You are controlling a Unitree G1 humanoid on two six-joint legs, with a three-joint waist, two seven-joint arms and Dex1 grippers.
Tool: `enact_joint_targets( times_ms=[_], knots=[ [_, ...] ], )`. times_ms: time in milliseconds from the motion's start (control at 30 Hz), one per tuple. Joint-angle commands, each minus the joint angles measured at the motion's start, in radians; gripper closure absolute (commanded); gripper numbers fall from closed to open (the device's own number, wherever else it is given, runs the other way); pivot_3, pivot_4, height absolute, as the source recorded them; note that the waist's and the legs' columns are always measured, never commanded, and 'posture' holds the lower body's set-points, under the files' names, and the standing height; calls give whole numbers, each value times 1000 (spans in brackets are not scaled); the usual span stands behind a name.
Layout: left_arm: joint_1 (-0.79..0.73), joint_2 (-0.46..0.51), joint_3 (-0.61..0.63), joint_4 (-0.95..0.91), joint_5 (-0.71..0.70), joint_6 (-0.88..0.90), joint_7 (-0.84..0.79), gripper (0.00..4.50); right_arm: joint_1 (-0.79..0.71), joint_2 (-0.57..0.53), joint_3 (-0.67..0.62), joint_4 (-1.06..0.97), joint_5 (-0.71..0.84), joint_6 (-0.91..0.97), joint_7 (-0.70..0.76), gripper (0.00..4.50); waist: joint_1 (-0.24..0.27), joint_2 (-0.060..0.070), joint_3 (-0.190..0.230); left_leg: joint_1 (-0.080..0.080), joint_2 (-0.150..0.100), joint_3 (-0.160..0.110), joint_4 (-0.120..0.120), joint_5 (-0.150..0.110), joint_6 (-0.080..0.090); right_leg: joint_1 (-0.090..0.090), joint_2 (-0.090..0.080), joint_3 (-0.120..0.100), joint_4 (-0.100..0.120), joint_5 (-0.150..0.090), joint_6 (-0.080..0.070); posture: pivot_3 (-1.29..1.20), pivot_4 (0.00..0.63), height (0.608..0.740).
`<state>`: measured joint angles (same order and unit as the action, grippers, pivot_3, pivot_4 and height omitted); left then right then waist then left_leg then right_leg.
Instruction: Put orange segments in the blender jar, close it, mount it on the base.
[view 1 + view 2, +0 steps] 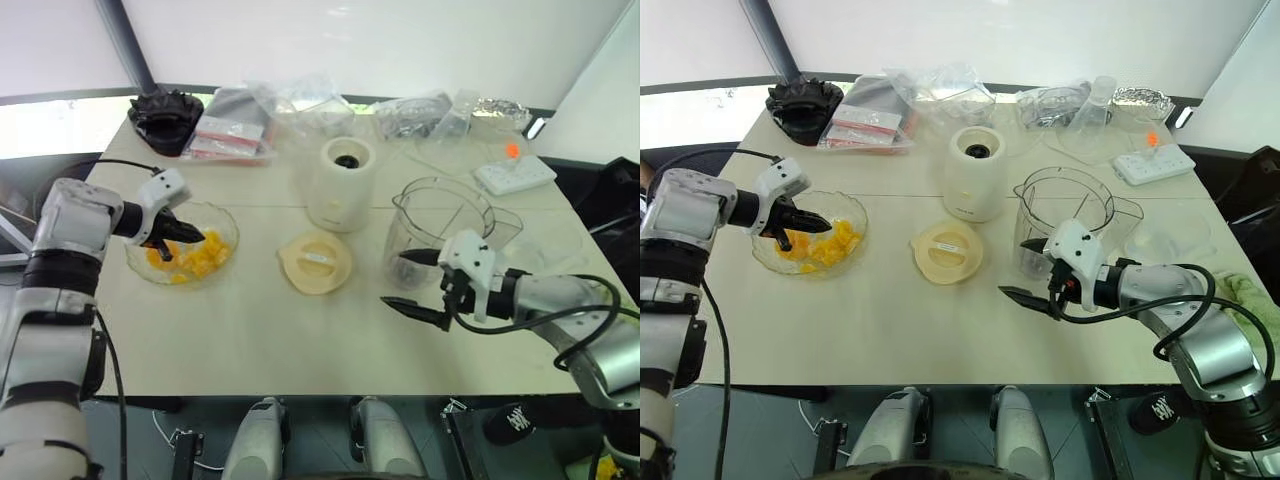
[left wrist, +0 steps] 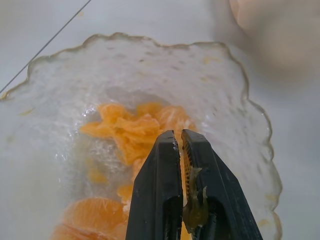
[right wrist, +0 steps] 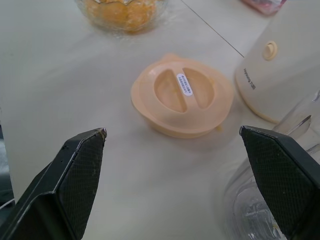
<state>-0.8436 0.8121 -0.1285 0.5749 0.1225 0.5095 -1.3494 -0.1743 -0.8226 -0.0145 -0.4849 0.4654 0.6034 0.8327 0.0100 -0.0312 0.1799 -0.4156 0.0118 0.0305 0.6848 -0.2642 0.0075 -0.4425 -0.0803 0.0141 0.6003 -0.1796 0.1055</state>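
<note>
Orange segments [image 1: 200,258] lie in a shallow clear crinkled dish [image 1: 228,222] at the table's left. My left gripper [image 1: 195,238] hangs just above them, shut, with only a thin sliver of orange pulp [image 2: 192,200] pinched between its fingers; the pile [image 2: 132,130] lies below the tips. The blender jar [image 1: 445,215] stands upright and uncovered at the right. My right gripper [image 1: 393,279] hovers wide open in front of it, holding nothing. The cream base [image 1: 342,185] stands at the centre, and the flat lid [image 1: 315,262] lies on the table in front of it.
Along the back edge sit plastic bags [image 1: 300,100], red-and-white packets [image 1: 232,138], a black bundle [image 1: 165,120] and a white power strip [image 1: 515,175]. A clear shallow container [image 1: 555,240] lies right of the jar.
</note>
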Motion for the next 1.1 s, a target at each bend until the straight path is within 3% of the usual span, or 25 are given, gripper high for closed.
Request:
enact_joint_targets(
  times_ms=[33, 267, 433, 667, 767, 867, 1100],
  knots=[
    [6, 37, -88, 2, 68, -134, 8, 4288, -33, 3, 0, 9, -8, -24, 16, 0, 0, 0, 0, 0, 0, 0, 0, 0, 0, 0, 0, 0, 0, 0, 0, 0, 150, 740],
    [-201, -50, -274, 299, 224, -397, 25, 4288, -40, 10, 7, 17, -19, -33, 24, 0, 8, 0, 0, 2, 0, 0, 0, 0, 0, 2, 1, 0, -1, 1, -2, 0, 150, 740],
    [-323, -132, -344, 546, 329, -499, 154, 4288, -10, 22, 1, -11, -19, -27, 4, 0, -1, 0, 0, 1, -1, 1, 0, 0, 0, 3, 0, 0, -4, 1, -1, 0, 150, 740],
    [-380, -154, -416, 680, 430, -622, 209, 4288, 15, 35, 3, -30, -18, -27, -20, 0, -4, -1, 0, 1, 0, 1, 0, 0, 1, 0, 2, 0, -1, 1, -1, 0, 150, 740],
    [-391, -163, -417, 701, 446, -637, 229, 3405, 21, 38, 3, -33, -18, -28, -24, 0, 1, -1, 0, 1, 0, 2, 0, 0, 1, 1, 1, 1, -1, 1, -1, 0, 150, 740],
    [-397, -171, -410, 713, 453, -635, 244, 1976, 24, 40, 4, -35, -19, -29, -28, 0, 4, -1, 0, 0, 0, 1, 0, 0, 1, 1, 1, 0, -2, 1, -1, 0, 150, 740],
    [-404, -161, -442, 714, 509, -680, 273, 1976, 26, 46, 8, -38, -19, -29, -35, 0, 3, -1, 0, 0, 0, 2, 0, 0, 1, 1, 1, 0, -2, 1, -1, 0, 150, 740]
  ],
)
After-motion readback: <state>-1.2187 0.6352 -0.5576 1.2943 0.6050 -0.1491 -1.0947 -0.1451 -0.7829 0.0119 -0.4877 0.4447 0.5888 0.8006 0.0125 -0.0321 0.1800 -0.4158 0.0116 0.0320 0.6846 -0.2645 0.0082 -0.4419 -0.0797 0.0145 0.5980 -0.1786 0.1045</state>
